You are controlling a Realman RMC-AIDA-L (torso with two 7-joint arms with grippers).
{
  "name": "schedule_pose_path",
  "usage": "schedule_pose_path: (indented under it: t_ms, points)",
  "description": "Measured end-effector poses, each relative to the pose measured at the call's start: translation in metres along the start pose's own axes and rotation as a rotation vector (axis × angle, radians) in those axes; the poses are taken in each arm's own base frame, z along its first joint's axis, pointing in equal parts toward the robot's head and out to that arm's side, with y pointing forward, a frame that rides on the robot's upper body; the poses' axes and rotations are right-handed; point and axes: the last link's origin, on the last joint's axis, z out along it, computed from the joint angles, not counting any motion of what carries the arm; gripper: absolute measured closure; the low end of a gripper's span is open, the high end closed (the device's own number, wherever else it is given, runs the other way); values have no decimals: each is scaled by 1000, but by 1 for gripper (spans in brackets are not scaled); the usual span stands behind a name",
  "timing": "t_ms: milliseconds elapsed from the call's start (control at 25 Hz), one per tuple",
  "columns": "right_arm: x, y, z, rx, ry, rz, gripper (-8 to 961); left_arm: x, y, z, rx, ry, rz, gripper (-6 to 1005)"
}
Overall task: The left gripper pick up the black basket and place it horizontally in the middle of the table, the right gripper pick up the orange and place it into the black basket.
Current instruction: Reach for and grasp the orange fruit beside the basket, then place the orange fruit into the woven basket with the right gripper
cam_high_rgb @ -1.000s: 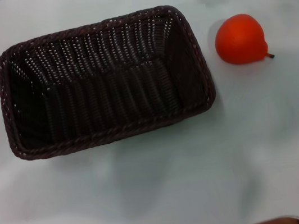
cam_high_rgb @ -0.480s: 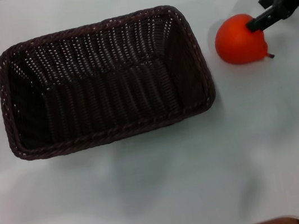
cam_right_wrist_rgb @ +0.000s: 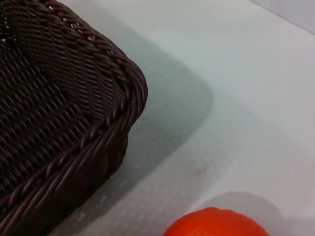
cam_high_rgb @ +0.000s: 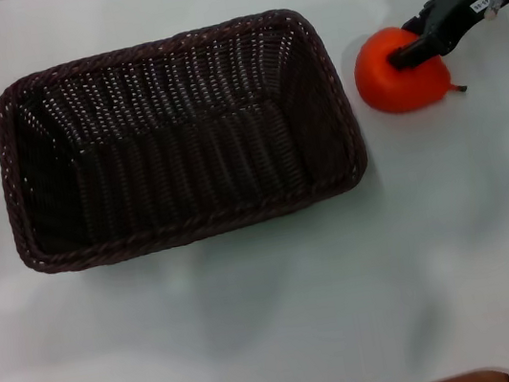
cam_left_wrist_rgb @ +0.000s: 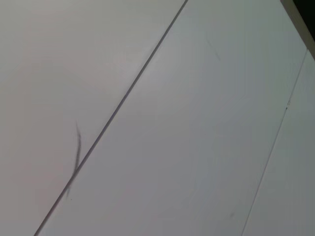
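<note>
Where it reaches in, the right pincer (cam_high_rgb: 407,52) touches the orange (cam_high_rgb: 392,82).

Black basket (cam_high_rgb: 178,135) blocks the table (cam_high_rgb: 285,322) centre. Narrow bare gap at its 3 o'clock before the orange (cam_high_rgb: 396,72); open tabletop toward 6 o'clock.

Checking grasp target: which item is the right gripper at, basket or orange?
The orange. The right gripper sits over its top; the basket lies apart to its left, empty, with bare table between them.

one black basket (cam_high_rgb: 179,140), one orange (cam_high_rgb: 392,82), one claw (cam_high_rgb: 412,52)
</note>
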Motion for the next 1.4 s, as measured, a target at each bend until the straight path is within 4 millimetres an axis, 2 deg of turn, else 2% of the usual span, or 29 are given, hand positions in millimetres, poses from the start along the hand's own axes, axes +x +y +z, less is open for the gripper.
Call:
schedule_pose_path:
  t_ms: [280,640,840,960,1040,1160,1280,1400]
  points:
    - [0,-2,3,5,0,-16,594,-1,-1,7,-5,1,-9,145]
    - [1,2,-1,1,62,19,705,-3,-2,6,5,2,-19,146]
    - [8,21,-26,-56,284,160,750,-4,-1,3,6,3,-29,147]
    - [13,26,-41,-51,463,231,780,-4,-1,1,9,2,-32,148]
    - [20,20,-50,0,599,227,808,-4,-1,0,10,2,-33,148]
    - [34,0,-55,113,754,156,835,-4,0,0,9,2,-34,148]
    - [52,-35,-48,269,830,24,853,-6,0,1,6,3,-39,149]
    - [67,-63,-34,364,815,-84,851,-8,0,2,5,5,-50,149]
